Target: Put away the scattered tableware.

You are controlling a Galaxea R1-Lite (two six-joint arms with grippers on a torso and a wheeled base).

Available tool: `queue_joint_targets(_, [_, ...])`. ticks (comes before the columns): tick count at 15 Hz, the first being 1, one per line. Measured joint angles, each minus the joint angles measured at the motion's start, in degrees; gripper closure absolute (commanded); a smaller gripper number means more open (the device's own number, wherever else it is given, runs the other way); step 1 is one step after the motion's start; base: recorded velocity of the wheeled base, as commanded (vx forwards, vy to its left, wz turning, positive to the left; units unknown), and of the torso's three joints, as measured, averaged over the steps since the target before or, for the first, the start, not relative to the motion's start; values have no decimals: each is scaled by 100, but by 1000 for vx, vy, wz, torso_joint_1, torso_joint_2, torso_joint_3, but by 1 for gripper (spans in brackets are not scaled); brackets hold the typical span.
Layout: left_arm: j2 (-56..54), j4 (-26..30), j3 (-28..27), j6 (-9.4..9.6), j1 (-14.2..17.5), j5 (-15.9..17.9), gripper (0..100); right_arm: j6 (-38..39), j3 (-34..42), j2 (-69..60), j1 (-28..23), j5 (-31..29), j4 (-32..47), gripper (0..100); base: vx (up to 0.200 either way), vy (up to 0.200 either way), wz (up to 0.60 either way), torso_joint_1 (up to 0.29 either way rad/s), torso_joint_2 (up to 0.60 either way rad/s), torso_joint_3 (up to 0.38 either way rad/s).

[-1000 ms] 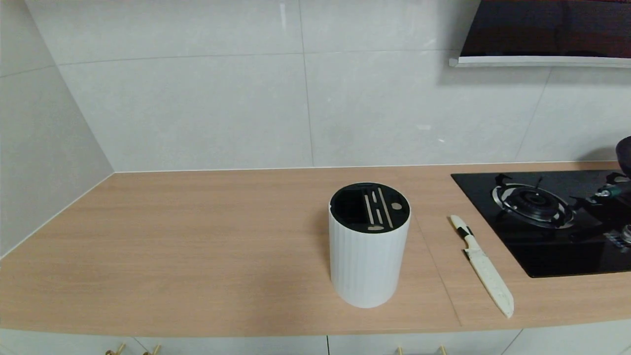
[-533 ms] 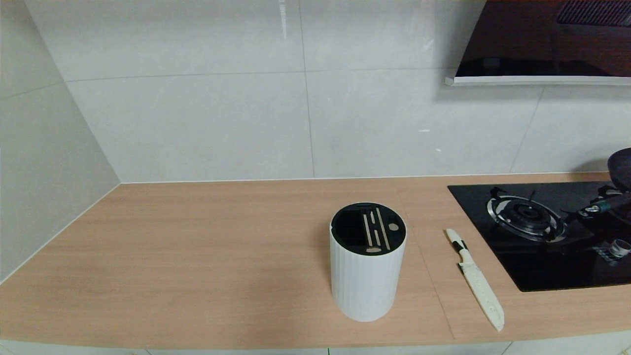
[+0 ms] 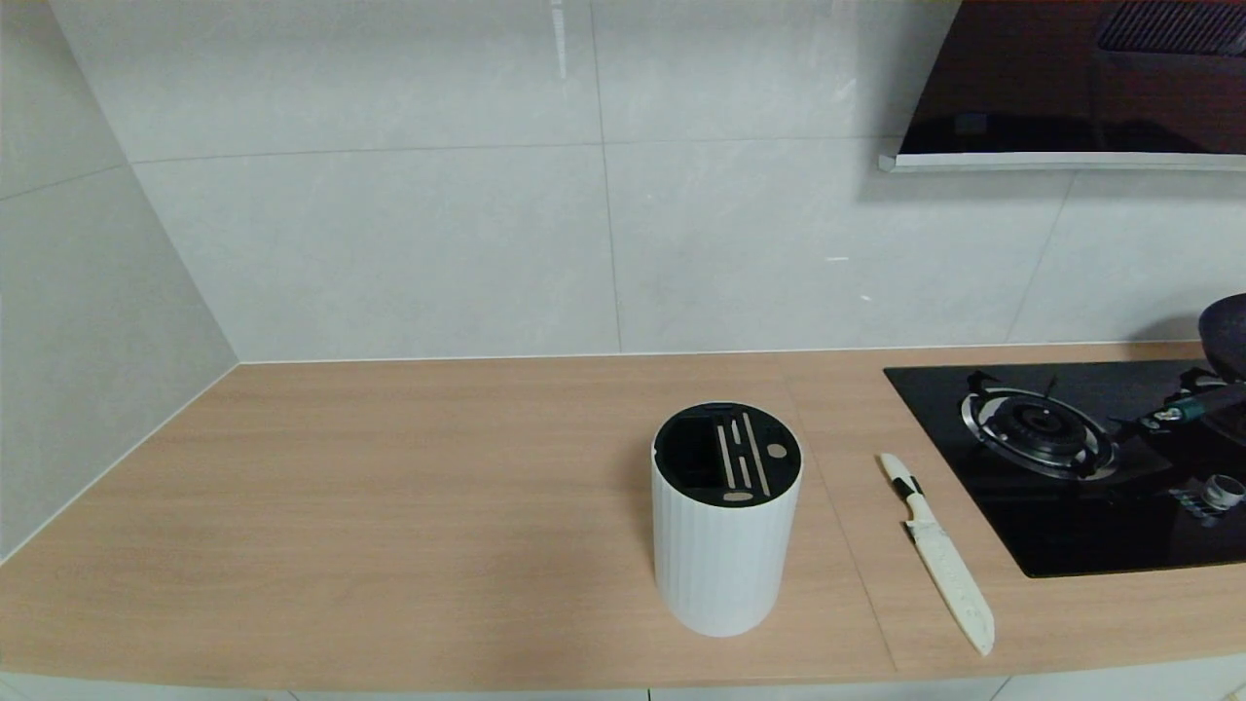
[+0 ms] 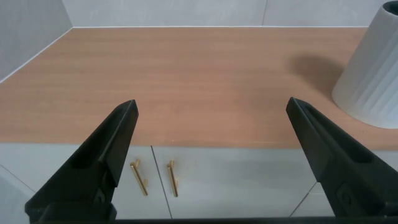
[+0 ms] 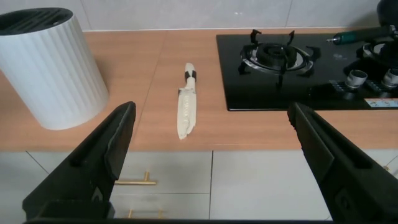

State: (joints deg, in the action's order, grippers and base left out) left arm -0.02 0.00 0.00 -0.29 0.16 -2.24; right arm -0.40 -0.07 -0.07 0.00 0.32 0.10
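Note:
A cream-white knife (image 3: 936, 552) with a black band on its handle lies flat on the wooden countertop (image 3: 389, 487), between the holder and the stove; the right wrist view shows the knife (image 5: 187, 107) too. Left of it stands a white ribbed cylindrical holder (image 3: 725, 526) with a black slotted top, seen as well in the left wrist view and the right wrist view. My left gripper (image 4: 211, 155) is open, held before the counter's front edge, left of the holder. My right gripper (image 5: 208, 158) is open, in front of the counter edge, facing the knife.
A black gas stove (image 3: 1071, 458) with a burner grate occupies the counter's right end, with a dark pan (image 3: 1225, 336) at the far right. A range hood (image 3: 1071, 88) hangs above. Cabinet doors with gold handles (image 4: 152, 178) sit below the counter. Tiled walls close the back and left.
The head camera tilted up a little over the first half second, so the whole scene sits lower in the picture. The knife and holder have not moved on the counter.

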Motion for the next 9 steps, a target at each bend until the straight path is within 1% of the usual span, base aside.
queue_joint_targets(2, [0, 0, 0, -2, 0, -2, 0, -79, -26, 2, 0, 9, -32, 0, 0, 0, 0, 0, 0, 0])
queue_joint_targets(5, [0, 0, 0, 2, -2, -2, 0, 50, -581, 246, 82, 217, -10, 0, 0, 0, 0, 0, 0, 0])
queue_joint_targets(7, [0, 0, 0, -2, 0, -2, 0, 69, -879, 778, 187, 310, -20, 0, 0, 0, 0, 0, 0, 0])
queue_joint_targets(9, [0, 2, 0, -2, 0, -2, 0, 69, -1172, 1666, 294, 364, -52, 0, 0, 0, 0, 0, 0, 0])
